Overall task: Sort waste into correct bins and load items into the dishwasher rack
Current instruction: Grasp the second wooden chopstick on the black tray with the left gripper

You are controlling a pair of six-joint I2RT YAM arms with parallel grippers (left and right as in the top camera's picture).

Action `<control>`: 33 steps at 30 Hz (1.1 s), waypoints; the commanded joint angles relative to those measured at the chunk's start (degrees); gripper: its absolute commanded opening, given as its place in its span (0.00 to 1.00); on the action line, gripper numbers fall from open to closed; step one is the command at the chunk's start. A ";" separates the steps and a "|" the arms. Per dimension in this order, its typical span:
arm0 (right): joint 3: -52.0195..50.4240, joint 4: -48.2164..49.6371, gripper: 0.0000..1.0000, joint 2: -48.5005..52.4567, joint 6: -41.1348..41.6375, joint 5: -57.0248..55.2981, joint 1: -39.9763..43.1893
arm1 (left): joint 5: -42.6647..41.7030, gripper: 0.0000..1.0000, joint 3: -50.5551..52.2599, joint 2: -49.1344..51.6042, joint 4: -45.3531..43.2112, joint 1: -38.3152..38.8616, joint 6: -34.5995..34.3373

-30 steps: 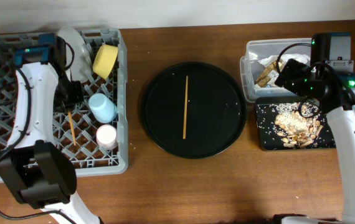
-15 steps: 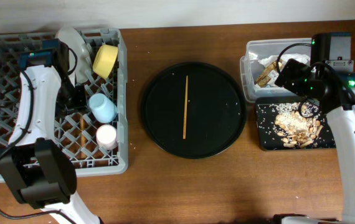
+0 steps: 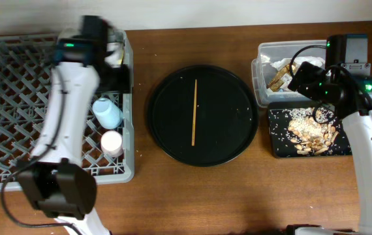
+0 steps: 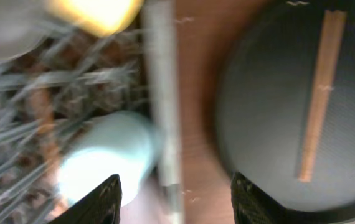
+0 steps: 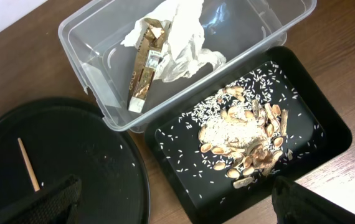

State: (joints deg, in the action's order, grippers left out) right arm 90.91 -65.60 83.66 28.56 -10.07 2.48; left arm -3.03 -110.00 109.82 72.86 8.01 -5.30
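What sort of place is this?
Probably a lab tabletop staged for dish clearing: a dishwasher rack, a clear tub of napkins beside a black tray of food scraps, all on a wooden table.

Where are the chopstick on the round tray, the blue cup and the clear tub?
chopstick point(image 3: 194, 112), overhead view, mid-shaft.
blue cup point(image 3: 108, 113), overhead view, its side.
clear tub point(image 5: 246, 31), right wrist view, bare floor.

left arm point(image 3: 65, 117), right arm point(image 3: 369, 156): white shells, black joints, green lights, black cables | left gripper point(image 4: 174, 196): black
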 commanded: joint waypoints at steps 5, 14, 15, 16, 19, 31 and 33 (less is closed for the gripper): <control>0.48 0.00 0.98 0.20 0.66 -0.94 0.22 | -3.15 0.48 0.02 7.87 -9.57 15.74 -7.54; 0.48 0.00 0.99 0.20 0.66 -0.94 0.22 | -3.17 0.46 0.02 22.56 -17.00 22.99 -11.43; 0.48 0.00 0.98 0.20 0.66 -0.94 0.22 | -3.17 0.45 0.02 23.15 -17.20 23.39 -11.45; 0.48 0.00 0.99 0.20 0.66 -0.94 0.22 | -3.15 0.41 0.02 23.32 -17.29 23.65 -11.43; 0.48 0.00 0.99 0.20 0.66 -0.94 0.22 | 1.22 0.34 0.02 24.24 -17.11 24.26 -14.21; 0.48 0.00 0.98 0.20 0.66 -0.94 0.22 | 2.84 0.25 0.24 26.43 -17.11 25.66 -14.45; 0.48 0.00 0.99 0.20 0.66 -0.94 0.22 | 2.86 0.23 0.24 26.73 -17.11 25.94 -14.43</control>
State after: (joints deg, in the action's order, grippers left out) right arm 90.91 -65.58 83.66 28.53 -10.07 2.48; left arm -0.95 -109.71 134.72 55.88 32.99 -19.33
